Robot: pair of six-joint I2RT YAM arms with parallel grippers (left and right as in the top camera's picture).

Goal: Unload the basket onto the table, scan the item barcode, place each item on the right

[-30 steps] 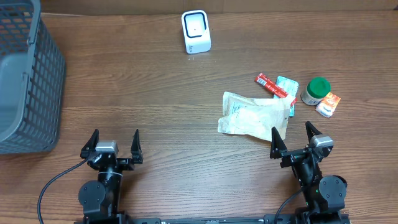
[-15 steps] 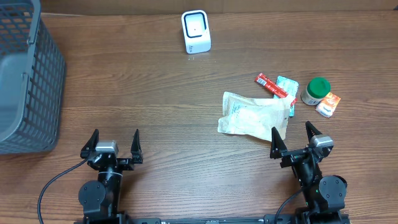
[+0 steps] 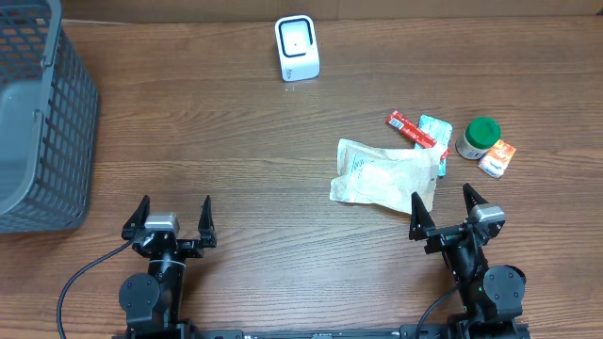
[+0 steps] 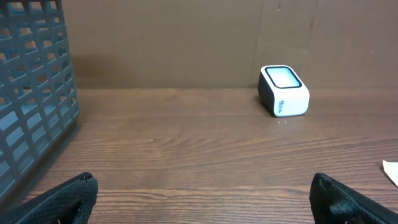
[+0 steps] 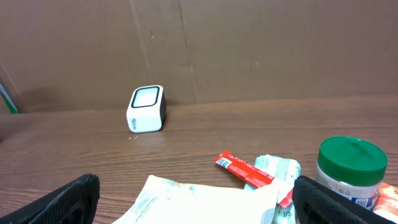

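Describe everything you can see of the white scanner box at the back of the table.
The scanner is a small white box with rounded corners, plastic by the look of it. Its pale, glassy window is framed in dark trim and faces up and slightly forward. One side looks dark, and a small blue marking sits on the white front below the window. It stands upright on the wooden table near the far edge, close to the brown backdrop. Nothing but the table touches it.

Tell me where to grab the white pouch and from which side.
Take the white pouch by its near right corner, probably coming from the near side. It lies flat and crumpled, and that corner sits closest to the open right gripper, clear of the red packet.
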